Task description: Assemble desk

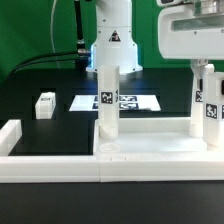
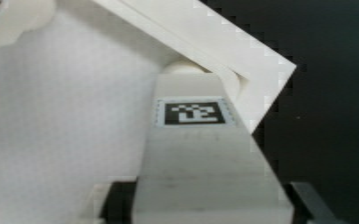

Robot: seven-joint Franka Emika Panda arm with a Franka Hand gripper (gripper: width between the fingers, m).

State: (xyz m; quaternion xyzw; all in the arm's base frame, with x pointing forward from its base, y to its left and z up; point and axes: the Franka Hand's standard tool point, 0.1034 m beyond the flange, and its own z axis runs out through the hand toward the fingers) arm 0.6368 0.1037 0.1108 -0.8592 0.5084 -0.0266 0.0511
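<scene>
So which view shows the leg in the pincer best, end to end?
The exterior view: the leg shows upright and nearly whole, lower end down at the tabletop panel. The wrist view gives only its length from the pincer down to its lower end.

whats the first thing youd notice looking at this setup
A tall white plastic square block leg stands upright in the middle of the exterior view, and the wrist view shows the gripper closed on a different leg near its black-and-white tag. A second white leg stands upright at the exterior view's right, and a small white tagged block sits alone on the black table at the exterior view's left.
</scene>
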